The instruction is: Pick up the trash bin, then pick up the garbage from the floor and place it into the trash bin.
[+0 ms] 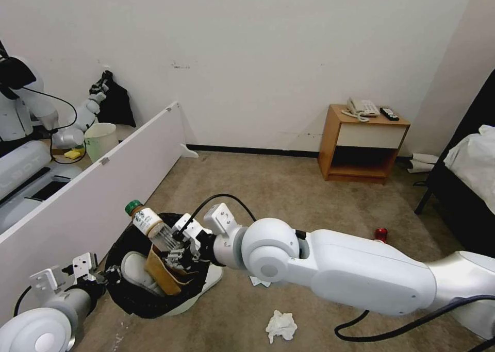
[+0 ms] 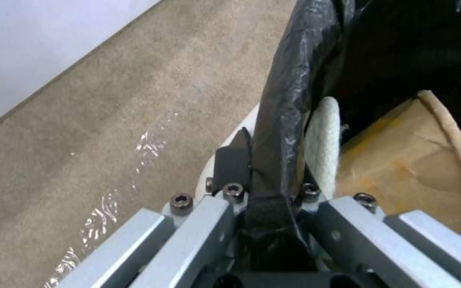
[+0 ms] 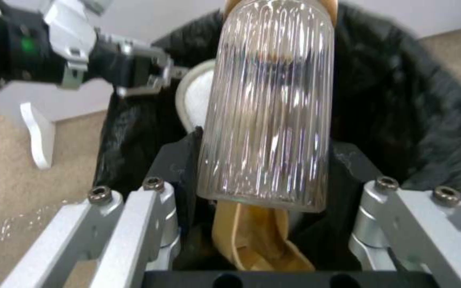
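Right tool [image 1: 178, 249]: clenched on the base of a clear ribbed bottle [image 1: 149, 223], held above the open mouth of the trash bin [image 1: 129, 300].
Bottle: clear plastic with vertical ribs, pale label, green cap [image 1: 133, 206]; tilted, with the cap toward 10 o'clock in the head view, its base between the fingers [image 3: 180, 168] in the right wrist view.
Left tool [image 1: 105, 277]: clamped on the bin's rim at its 9 o'clock side; in the left wrist view one finger [image 2: 230, 166] lies outside the rim and the black bag [image 2: 284, 116] is pinched between the pair.
Trash bin: small, round, white, lined with a black bag folded over the rim; whether it rests on the carpet or is held just above it cannot be told.
Contents: one white slipper [image 1: 136, 272] against the wall at 9 o'clock; one brown cardboard scrap [image 1: 162, 274] standing on edge beside it, directly under the bottle.
Floor, beige carpet [image 1: 289, 192]: crumpled white tissue [image 1: 281, 326] at 5 o'clock from the bin; red can [image 1: 381, 234] well apart at 3 o'clock, beyond the right arm.
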Motion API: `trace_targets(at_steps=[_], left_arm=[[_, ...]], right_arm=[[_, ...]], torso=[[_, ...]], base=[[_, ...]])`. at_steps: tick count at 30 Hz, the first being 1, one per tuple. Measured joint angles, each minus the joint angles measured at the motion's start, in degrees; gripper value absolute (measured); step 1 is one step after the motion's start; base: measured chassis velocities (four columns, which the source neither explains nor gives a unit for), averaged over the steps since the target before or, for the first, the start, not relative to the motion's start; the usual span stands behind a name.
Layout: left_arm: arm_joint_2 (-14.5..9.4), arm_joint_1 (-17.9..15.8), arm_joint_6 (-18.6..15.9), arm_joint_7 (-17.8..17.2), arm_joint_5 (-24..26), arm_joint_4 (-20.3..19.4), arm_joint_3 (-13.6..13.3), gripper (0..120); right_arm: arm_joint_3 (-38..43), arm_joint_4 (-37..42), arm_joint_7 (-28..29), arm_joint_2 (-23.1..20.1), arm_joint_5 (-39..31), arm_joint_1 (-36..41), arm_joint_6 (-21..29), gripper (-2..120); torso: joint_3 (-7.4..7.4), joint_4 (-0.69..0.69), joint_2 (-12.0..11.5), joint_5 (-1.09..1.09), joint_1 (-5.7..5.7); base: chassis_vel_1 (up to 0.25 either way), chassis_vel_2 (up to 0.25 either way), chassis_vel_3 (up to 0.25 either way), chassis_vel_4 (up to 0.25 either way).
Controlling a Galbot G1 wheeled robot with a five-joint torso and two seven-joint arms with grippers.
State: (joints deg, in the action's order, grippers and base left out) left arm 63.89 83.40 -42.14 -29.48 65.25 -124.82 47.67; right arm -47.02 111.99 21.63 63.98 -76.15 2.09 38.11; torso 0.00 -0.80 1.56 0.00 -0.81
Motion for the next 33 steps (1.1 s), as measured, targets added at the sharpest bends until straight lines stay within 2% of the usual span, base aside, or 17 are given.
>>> trace_targets(at_steps=[11, 20, 21, 24, 28, 29, 31, 33], left_arm=[[0.0, 0.1, 0.0, 0.0, 0.2, -0.6, 0.4, 1], [0.1, 0.2, 0.0, 0.0, 0.2, -0.6, 0.3, 1], [0.2, 0.3, 0.0, 0.0, 0.2, -0.6, 0.3, 1], [0.3, 0.3, 0.0, 0.0, 0.1, -0.6, 0.3, 1], [0.3, 0.5, 0.0, 0.0, 0.0, -0.6, 0.3, 1], [0.3, 0.5, 0.0, 0.0, 0.0, -0.6, 0.3, 1], [0.4, 0.5, 0.0, 0.0, -0.1, -0.6, 0.2, 1], [0.5, 0.5, 0.0, 0.0, -0.1, -0.6, 0.2, 1]], right_arm=[[-2.0, -3.4, 0.2, 2.6, 1.8, 1.7, 0.7, 44], [-2.1, -3.5, 1.2, 2.4, 1.8, 2.6, 0.9, 45], [-2.0, -3.5, 1.3, 2.1, 1.9, 2.8, 0.9, 52], [-2.0, -3.5, 1.4, 1.8, 2.0, 2.8, 0.9, 57], [-1.6, -3.2, 1.4, 1.0, 2.2, 3.0, 0.9, 76], [-1.6, -3.2, 1.4, 1.0, 2.2, 3.0, 0.9, 76], [-1.3, -2.8, 1.4, 0.5, 2.3, 3.1, 0.9, 89], [-1.2, -2.8, 1.4, 0.3, 2.3, 3.1, 0.9, 92]], torso=[[0.00, 0.00, 0.0, 0.00, 0.00], [0.00, 0.00, 0.0, 0.00, 0.00], [0.00, 0.00, 0.0, 0.00, 0.00], [0.00, 0.00, 0.0, 0.00, 0.00], [0.00, 0.00, 0.0, 0.00, 0.00], [0.00, 0.00, 0.0, 0.00, 0.00], [0.00, 0.00, 0.0, 0.00, 0.00], [0.00, 0.00, 0.0, 0.00, 0.00]], base=[[0.000, 0.000, 0.000, 0.000], [0.000, 0.000, 0.000, 0.000], [0.000, 0.000, 0.000, 0.000], [0.000, 0.000, 0.000, 0.000], [0.000, 0.000, 0.000, 0.000], [0.000, 0.000, 0.000, 0.000], [0.000, 0.000, 0.000, 0.000], [0.000, 0.000, 0.000, 0.000]])
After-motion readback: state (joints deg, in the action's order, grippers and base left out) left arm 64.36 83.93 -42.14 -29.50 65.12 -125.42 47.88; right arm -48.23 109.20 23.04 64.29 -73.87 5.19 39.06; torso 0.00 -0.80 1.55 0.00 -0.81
